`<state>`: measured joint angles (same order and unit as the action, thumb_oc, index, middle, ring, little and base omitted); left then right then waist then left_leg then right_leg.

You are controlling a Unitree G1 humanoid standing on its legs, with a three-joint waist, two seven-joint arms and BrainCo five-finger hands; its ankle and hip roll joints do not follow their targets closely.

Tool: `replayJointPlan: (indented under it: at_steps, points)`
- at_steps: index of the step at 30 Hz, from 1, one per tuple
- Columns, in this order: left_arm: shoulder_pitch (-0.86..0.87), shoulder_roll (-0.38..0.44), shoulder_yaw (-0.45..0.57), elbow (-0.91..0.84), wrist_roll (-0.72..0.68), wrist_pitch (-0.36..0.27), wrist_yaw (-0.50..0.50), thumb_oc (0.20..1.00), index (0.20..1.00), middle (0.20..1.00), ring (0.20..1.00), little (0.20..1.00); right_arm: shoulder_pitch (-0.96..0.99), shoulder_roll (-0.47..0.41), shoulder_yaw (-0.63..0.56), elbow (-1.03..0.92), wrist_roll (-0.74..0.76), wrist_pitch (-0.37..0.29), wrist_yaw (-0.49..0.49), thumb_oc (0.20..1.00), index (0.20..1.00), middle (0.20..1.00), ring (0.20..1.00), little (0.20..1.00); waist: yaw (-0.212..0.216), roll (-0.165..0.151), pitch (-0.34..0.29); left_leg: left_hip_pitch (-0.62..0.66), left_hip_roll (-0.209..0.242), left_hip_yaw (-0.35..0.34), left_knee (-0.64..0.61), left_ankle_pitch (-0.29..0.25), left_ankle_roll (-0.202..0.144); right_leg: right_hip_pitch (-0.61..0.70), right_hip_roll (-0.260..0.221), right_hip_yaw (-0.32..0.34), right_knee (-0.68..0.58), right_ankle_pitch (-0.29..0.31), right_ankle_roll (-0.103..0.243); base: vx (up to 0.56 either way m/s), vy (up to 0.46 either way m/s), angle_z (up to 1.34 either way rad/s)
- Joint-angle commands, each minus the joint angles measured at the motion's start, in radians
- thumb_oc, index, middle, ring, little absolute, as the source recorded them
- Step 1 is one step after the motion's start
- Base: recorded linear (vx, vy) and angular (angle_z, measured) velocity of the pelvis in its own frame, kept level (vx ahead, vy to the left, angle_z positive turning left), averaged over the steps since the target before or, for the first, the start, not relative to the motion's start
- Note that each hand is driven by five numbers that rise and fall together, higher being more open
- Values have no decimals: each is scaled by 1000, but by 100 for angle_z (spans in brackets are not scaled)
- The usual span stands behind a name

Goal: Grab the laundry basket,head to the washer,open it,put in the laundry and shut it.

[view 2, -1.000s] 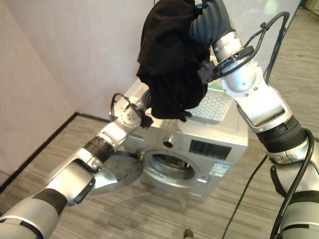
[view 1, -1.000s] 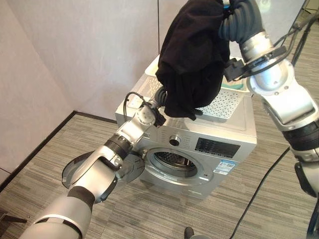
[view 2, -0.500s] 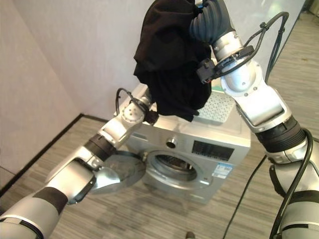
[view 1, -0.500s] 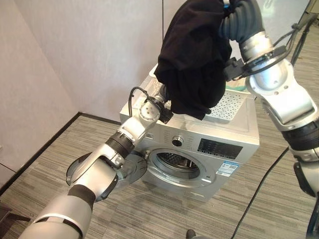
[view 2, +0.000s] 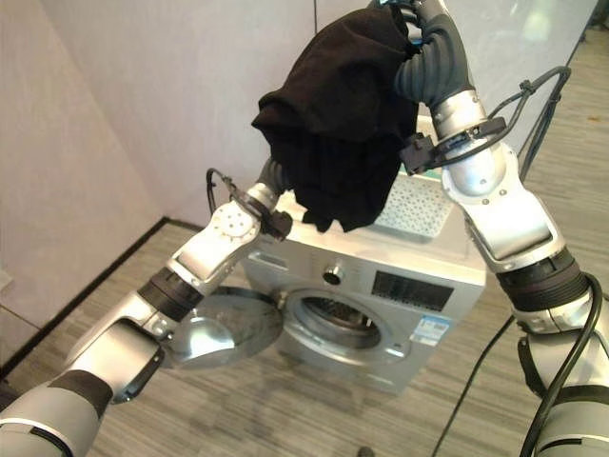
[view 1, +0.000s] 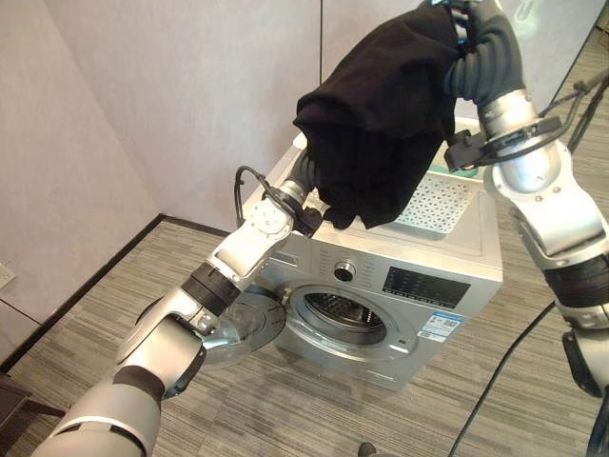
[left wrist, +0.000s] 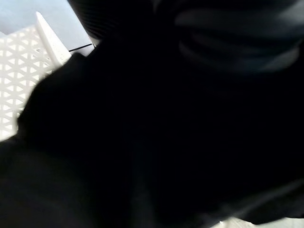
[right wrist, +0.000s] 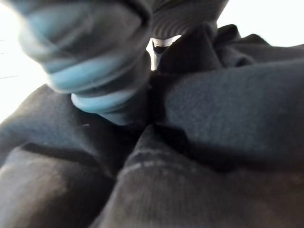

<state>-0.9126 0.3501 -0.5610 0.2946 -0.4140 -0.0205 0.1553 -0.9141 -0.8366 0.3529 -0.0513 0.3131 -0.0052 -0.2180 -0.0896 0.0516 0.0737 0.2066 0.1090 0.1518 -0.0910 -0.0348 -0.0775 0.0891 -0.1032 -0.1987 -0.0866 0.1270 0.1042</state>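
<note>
At lower left of the frame, the round washer door (view 1: 243, 324) hangs open beside the drum opening (view 1: 344, 317) of the silver washer (view 1: 381, 276). Above it, at centre, the left hand (view 1: 303, 176) reaches up behind a black garment (view 1: 376, 124); whether its fingers are apart or closed cannot be told. At upper right, the right hand (view 1: 476, 38) lifts that garment over the white laundry basket (view 1: 440, 200) on the washer's top, its fingers buried in the cloth, grip unclear.
</note>
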Motion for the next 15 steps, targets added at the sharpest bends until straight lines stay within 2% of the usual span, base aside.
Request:
replayJointPlan:
  at_steps: [1,6,7,8,15]
  points:
    - [-92,27,29,3,59,-115,69,200,200,200,200,200,31,10,-27,-4,-30,-49,7,200,200,200,200,200,19,-56,-59,-63,33,1,4,-4,-22,-35,-135,-45,165,-146,59,0,0,0]
    - [-55,49,54,-47,81,-120,70,200,200,200,200,200,72,25,-36,-27,-21,-57,25,200,200,200,200,200,15,-53,-56,-63,34,8,4,-4,-22,-40,-135,-38,163,-143,60,0,0,0]
    - [-36,56,60,-63,86,-122,65,200,200,200,200,200,87,30,-37,-33,-14,-58,38,890,890,890,890,890,13,-51,-56,-62,34,12,4,-5,-21,-43,-134,-34,161,-141,60,-5,-4,-8]
    - [-28,56,63,-67,83,-123,63,200,200,200,200,200,91,32,-36,-34,-7,-59,42,1000,1000,1000,1000,1000,13,-51,-55,-62,34,14,4,-6,-21,-45,-134,-33,161,-141,60,-5,-4,-10]
    - [35,51,99,-64,55,-123,66,200,200,200,200,200,118,24,-35,-26,110,-81,80,1000,1000,1000,1000,1000,12,-54,-57,-66,34,21,4,-5,-23,-45,-134,-32,156,-139,59,0,-3,-7]
